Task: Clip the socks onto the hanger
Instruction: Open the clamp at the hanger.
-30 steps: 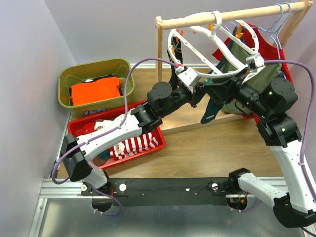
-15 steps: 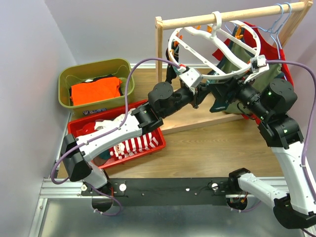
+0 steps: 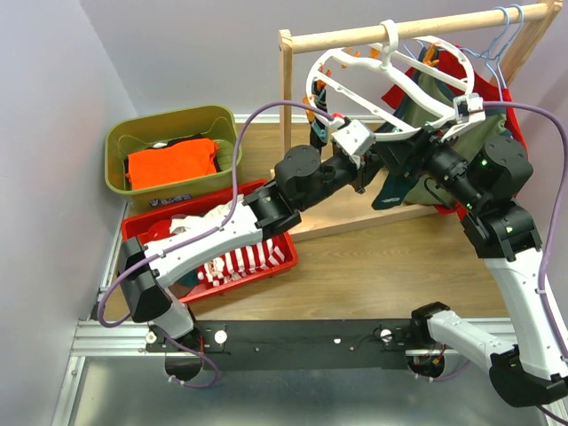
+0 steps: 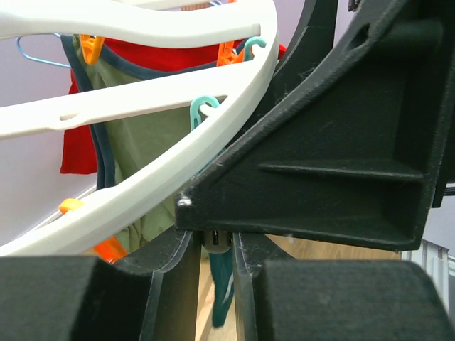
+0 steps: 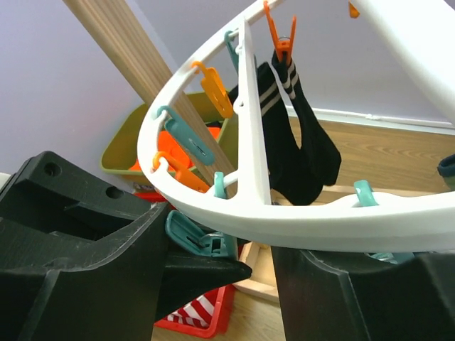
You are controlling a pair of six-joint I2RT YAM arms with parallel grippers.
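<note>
tilting higher than before, the hanger (image 5: pixel 320 227) meets left gripper (image 3: pixel 371 167) and right gripper (image 3: pixel 401 160); jaws' state unclear.

Surface: wooden table (image 3: pixel 373 275). Items resting directly on it:
- Olive bin (image 3: pixel 169 115), well to the left of the left gripper (image 3: pixel 371 164).
- Red basket (image 3: pixel 282 259), below-left of that gripper and just beside the bin.
- Wooden rack base (image 3: pixel 355 222), directly beneath the gripper.
- Black rail (image 3: pixel 293 342), along the near edge.

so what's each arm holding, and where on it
left gripper: jaws pinch the teal sock by its upper end. right gripper: jaws at a teal clip under the hanger; hold unclear
</note>
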